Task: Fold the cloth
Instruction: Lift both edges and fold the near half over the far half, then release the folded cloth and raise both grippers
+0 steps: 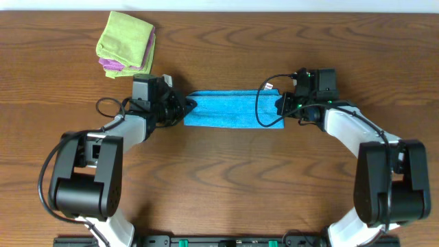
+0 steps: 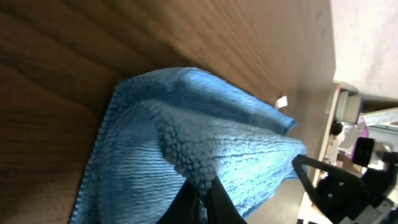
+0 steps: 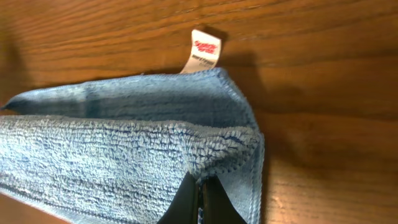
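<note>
The sky-blue cloth [image 1: 233, 110] lies as a long folded strip on the table between my two arms. My left gripper [image 1: 186, 108] is shut on its left end; in the left wrist view the fingers [image 2: 204, 196] pinch a raised ridge of the cloth [image 2: 186, 124]. My right gripper [image 1: 281, 106] is shut on the right end; in the right wrist view the fingers [image 3: 200, 193] pinch the top layer's corner of the cloth [image 3: 124, 143]. The white tag [image 3: 203, 51] sticks out at the far corner and also shows in the left wrist view [image 2: 282, 102].
A folded lime-green cloth [image 1: 125, 36] lies on a purple one [image 1: 113, 66] at the back left of the wooden table [image 1: 226, 178]. Black cables [image 1: 264, 103] loop by the right gripper over the cloth's right end.
</note>
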{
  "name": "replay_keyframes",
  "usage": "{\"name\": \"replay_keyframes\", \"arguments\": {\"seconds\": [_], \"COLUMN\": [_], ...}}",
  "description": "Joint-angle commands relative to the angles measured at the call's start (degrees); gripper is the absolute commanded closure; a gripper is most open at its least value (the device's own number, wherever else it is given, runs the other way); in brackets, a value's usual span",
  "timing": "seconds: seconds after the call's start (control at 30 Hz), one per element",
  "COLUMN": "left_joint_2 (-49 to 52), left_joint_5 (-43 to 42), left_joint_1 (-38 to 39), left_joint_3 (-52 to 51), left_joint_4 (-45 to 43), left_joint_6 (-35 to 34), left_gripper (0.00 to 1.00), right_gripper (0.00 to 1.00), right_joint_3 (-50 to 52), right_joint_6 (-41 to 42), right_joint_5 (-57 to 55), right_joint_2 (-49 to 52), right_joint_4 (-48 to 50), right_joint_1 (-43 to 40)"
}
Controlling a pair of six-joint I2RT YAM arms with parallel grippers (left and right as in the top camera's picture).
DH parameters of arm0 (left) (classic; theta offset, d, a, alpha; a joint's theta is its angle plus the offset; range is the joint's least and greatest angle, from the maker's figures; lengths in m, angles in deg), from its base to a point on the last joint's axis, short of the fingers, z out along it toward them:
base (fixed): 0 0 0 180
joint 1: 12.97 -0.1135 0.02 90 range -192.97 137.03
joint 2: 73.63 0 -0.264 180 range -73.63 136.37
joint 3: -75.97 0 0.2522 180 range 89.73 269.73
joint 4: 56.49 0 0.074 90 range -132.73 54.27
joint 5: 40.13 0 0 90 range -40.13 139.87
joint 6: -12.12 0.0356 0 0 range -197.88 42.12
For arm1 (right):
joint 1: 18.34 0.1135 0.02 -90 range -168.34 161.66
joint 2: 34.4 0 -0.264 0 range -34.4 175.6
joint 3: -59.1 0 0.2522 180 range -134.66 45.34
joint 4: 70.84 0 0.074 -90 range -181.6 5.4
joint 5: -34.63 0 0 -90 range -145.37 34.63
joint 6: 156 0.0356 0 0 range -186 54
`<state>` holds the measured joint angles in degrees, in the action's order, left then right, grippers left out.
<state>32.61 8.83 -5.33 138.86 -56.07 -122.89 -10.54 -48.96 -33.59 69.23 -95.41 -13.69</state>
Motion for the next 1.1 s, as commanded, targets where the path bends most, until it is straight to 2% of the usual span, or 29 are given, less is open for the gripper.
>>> {"name": "replay_keyframes", "arguments": {"seconds": [0.0,0.97,1.0,1.03,1.07], "left_joint_2": [1.4,2.1,2.1,2.1,2.1], "left_joint_5": [4.3,12.8,12.9,12.9,12.9], "left_joint_1": [-0.4,-0.4,-0.4,-0.4,-0.5], "left_joint_3": [1.0,1.0,1.0,1.0,1.0], "left_joint_4": [-0.5,-0.5,-0.5,-0.5,-0.5], "left_joint_6": [0.2,2.8,2.8,2.8,2.8], "left_gripper": [0.94,0.94,0.92,0.87,0.77], "right_gripper": [0.99,0.99,0.98,0.87,0.80], "right_joint_3": [-1.4,-1.4,-1.4,-1.4,-1.5], "right_joint_6": [-1.7,-1.9,-1.9,-1.9,-1.9], "right_joint_5": [-7.4,-9.4,-9.4,-9.4,-9.4], "right_joint_2": [1.3,6.3,6.3,6.3,6.3], "right_joint_4": [0.1,5.7,5.8,5.9,5.9], "right_joint_1": [-0.6,0.0,-0.1,-0.1,-0.1]}}
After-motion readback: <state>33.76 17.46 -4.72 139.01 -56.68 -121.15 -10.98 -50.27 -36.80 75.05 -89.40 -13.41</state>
